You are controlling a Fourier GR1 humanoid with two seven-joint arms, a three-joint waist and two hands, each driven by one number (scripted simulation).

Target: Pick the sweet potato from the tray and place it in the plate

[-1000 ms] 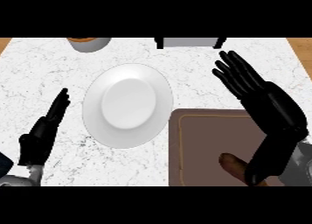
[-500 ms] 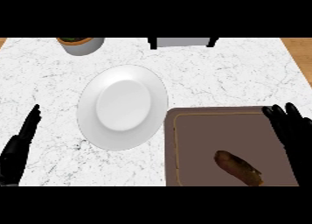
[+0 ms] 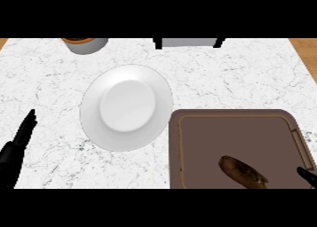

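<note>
Right hand (image 3: 311, 177) is withdrawing past the lower corner, its opening indeterminable, the potato (image 3: 243, 172) lying on the tray (image 3: 233, 133) just left of it; left hand (image 3: 13, 153) is staying straight-fingered, empty.

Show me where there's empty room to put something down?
The white plate is bare. The counter is free between plate and left robot hand, and above the tray. The tray's near right corner is crowded: sweet potato and right robot hand.
</note>
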